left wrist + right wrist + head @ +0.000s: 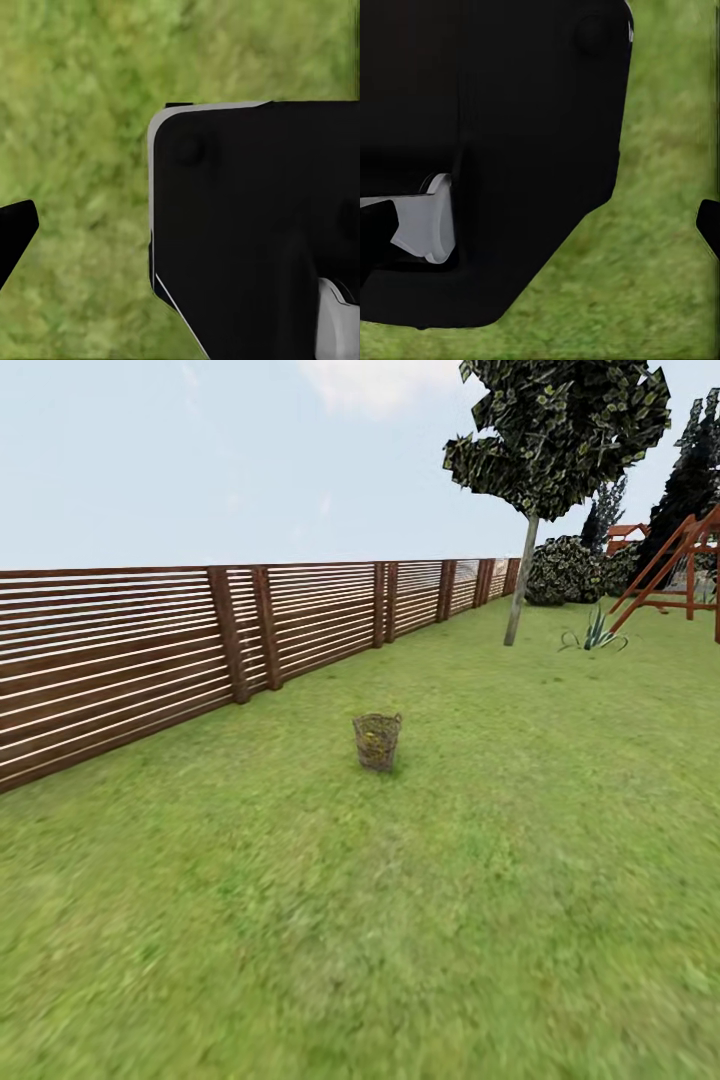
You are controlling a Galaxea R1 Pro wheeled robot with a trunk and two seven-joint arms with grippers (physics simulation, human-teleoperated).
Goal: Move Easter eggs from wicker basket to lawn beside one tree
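Wicker basket (pixel 377 741) upright on the lawn (pixel 420 920), yellow showing inside, wooden fence (pixel 150 650) beside, tree (pixel 521 585) well beyond, end effector openings cannot be told

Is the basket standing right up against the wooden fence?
No, in the head view the basket stands out on the open grass, well apart from the fence, with a strip of lawn between them.
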